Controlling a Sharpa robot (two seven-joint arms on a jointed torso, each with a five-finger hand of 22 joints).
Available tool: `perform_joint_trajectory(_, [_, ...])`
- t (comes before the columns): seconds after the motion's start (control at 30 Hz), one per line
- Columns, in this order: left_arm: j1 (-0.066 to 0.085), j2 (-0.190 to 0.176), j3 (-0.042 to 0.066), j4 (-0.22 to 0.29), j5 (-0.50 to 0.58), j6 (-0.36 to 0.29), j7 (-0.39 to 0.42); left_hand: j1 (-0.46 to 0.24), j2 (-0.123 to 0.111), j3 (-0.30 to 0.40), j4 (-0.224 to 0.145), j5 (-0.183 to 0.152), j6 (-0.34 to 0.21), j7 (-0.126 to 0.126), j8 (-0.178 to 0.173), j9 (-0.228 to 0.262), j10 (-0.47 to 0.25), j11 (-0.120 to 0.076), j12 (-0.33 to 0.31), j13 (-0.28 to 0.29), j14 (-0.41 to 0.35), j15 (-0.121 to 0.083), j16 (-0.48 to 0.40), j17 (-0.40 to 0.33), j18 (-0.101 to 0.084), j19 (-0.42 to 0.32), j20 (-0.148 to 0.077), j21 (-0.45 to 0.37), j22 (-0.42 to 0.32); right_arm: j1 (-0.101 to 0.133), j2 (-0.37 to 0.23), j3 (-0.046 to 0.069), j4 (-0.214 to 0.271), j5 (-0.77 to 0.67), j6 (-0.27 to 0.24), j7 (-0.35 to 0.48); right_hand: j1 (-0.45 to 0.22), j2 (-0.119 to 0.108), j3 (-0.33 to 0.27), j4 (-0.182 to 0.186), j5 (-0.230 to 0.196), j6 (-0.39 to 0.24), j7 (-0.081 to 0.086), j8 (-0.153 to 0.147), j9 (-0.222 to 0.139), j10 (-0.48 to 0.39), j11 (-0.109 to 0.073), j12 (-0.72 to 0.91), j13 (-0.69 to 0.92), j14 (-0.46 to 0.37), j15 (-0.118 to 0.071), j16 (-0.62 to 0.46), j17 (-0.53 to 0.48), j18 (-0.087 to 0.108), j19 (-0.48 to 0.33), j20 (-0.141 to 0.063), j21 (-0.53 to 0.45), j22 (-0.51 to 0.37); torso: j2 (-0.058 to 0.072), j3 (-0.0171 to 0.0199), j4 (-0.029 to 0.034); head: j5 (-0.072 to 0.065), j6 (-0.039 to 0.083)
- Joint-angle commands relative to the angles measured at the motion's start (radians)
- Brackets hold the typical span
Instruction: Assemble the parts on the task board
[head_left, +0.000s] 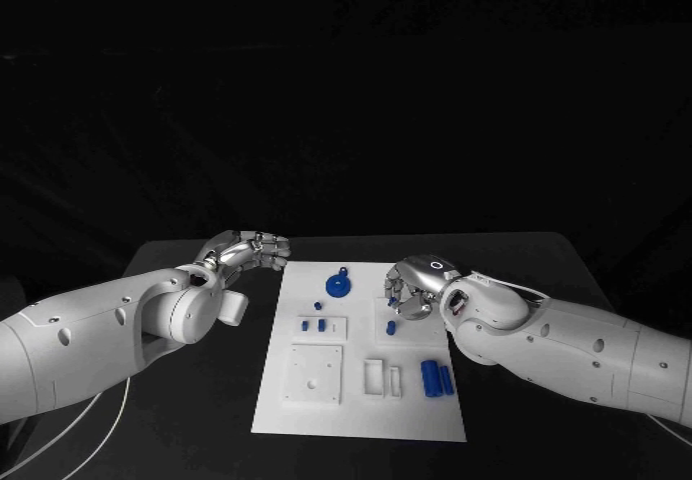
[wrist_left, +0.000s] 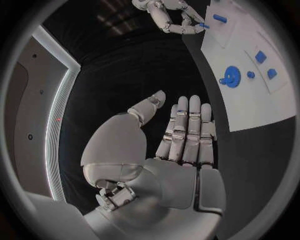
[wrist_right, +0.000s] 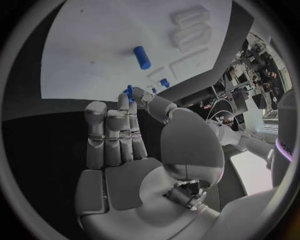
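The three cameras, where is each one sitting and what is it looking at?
Head view: on the robot's head, looking down at the task board; both arms, left hand and right hand show.
Left wrist view: behind the left hand, facing the board's edge.
Right wrist view: behind the right hand, facing the board.
Shared: head and left wrist views both show the blue round part.

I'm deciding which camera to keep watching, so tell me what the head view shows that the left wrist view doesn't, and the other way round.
Head view alone: the whole task board, with two blue cylinders near its right edge and white blocks beside them. Left wrist view alone: the left hand from behind, palm open, fingers straight, holding nothing. Both show the blue round part and the right hand pinching a small blue piece.
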Motion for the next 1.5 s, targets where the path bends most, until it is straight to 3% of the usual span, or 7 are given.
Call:
perform_joint_trajectory(0.03, [0.001,0.006,0.001,0.000,0.007,0.002,0.010,-0.001,0.011,-0.006,-0.002,0.007,-0.004,-0.002,0.005,-0.001,-0.002,0.001,-0.002,-0.002,0.003,0.005,-0.007,0.002,0.007,0.000,0.008,-0.007,0.001,0.000,0.009,0.000,0.031,0.017,-0.001,0.016,0.005,0.003,0.007,0.000,-0.002,0.000,-0.002,0.000,0.002,0.006,-0.001,0.002,0.000,0.002,-0.005,-0.001,-0.001,0.092,0.005,-0.002,0.002,0.013,-0.002,-0.0018,0.0014,0.009,0.002])
perform_joint_trajectory(0.4, [0.001,0.018,0.001,-0.008,0.009,-0.007,0.007,0.000,0.011,-0.006,-0.002,0.007,-0.004,-0.002,0.005,-0.001,-0.002,0.001,-0.002,-0.002,0.003,0.005,-0.008,0.003,0.008,0.000,0.008,-0.007,0.002,-0.001,0.074,-0.002,0.075,0.002,0.018,0.020,0.005,0.004,0.009,0.001,0.000,-0.001,-0.002,-0.001,0.002,0.006,-0.001,0.001,0.000,0.002,-0.005,-0.002,-0.002,0.092,0.005,-0.002,0.001,0.013,-0.001,-0.0026,0.0031,0.040,-0.004])
perform_joint_trajectory(0.67, [0.001,0.024,0.001,-0.007,0.009,-0.014,0.009,0.000,0.011,-0.006,-0.002,0.007,-0.004,-0.003,0.006,-0.001,-0.001,0.001,-0.002,-0.002,0.004,0.005,-0.009,0.004,0.008,0.000,0.008,-0.007,0.002,-0.002,0.149,-0.042,0.036,-0.038,0.045,0.013,0.004,0.005,0.010,0.001,0.001,-0.002,-0.002,-0.002,0.002,0.005,-0.001,0.000,0.000,0.002,-0.005,-0.002,-0.003,0.092,0.005,-0.002,0.000,0.012,0.000,-0.0032,0.0014,0.071,-0.010])
perform_joint_trajectory(0.77, [0.001,0.028,0.001,-0.008,0.009,-0.018,0.009,0.000,0.011,-0.006,-0.002,0.007,-0.004,-0.003,0.006,-0.001,-0.001,0.001,-0.002,-0.002,0.004,0.005,-0.010,0.005,0.008,0.000,0.008,-0.008,0.002,-0.004,0.177,-0.064,0.015,-0.046,0.052,0.015,0.004,0.005,0.010,0.001,0.002,-0.002,-0.002,-0.002,0.002,0.005,0.000,-0.001,0.001,0.002,-0.004,-0.003,-0.003,0.092,0.005,-0.002,0.000,0.012,0.001,-0.0016,0.0006,0.072,-0.013])
perform_joint_trajectory(0.87, [0.001,0.034,0.001,-0.010,0.012,-0.018,0.009,0.000,0.011,-0.006,-0.002,0.007,-0.003,-0.003,0.006,-0.001,-0.001,0.001,-0.001,-0.002,0.004,0.005,-0.011,0.005,0.008,0.001,0.008,-0.008,0.002,-0.015,0.205,-0.080,-0.011,-0.057,0.053,0.017,0.003,0.006,0.010,0.001,0.003,-0.002,-0.002,-0.002,0.002,0.004,0.000,-0.001,0.001,0.002,-0.004,-0.003,-0.003,0.092,0.005,-0.002,0.000,0.012,0.002,-0.0022,0.0053,0.071,-0.015])
perform_joint_trajectory(1.17, [0.001,0.046,0.001,-0.015,0.015,-0.017,0.010,0.002,0.011,-0.005,-0.001,0.007,-0.003,-0.003,0.007,-0.002,0.000,0.001,-0.001,-0.002,0.005,0.005,-0.013,0.007,0.008,0.001,0.008,-0.008,0.003,-0.039,0.247,-0.107,-0.061,-0.088,0.055,0.020,0.002,0.008,0.011,-0.001,0.004,-0.003,-0.001,-0.004,0.002,0.003,0.000,-0.003,0.001,0.001,-0.004,-0.004,-0.004,0.092,0.004,-0.002,-0.001,0.012,0.002,-0.0015,0.0045,0.090,-0.027])
perform_joint_trajectory(1.5, [0.001,0.047,0.001,-0.017,0.016,-0.016,0.010,0.001,0.011,-0.005,-0.001,0.007,-0.003,-0.003,0.007,-0.002,0.000,0.001,-0.001,-0.002,0.006,0.005,-0.014,0.008,0.008,0.001,0.009,-0.009,0.003,-0.048,0.259,-0.122,-0.069,-0.088,0.061,0.022,0.001,0.009,0.011,-0.002,0.005,-0.004,-0.001,-0.004,0.002,0.003,0.000,-0.004,0.002,0.001,-0.004,-0.004,-0.004,0.092,0.004,-0.002,-0.001,0.012,0.002,0.0001,0.0011,0.099,-0.033])
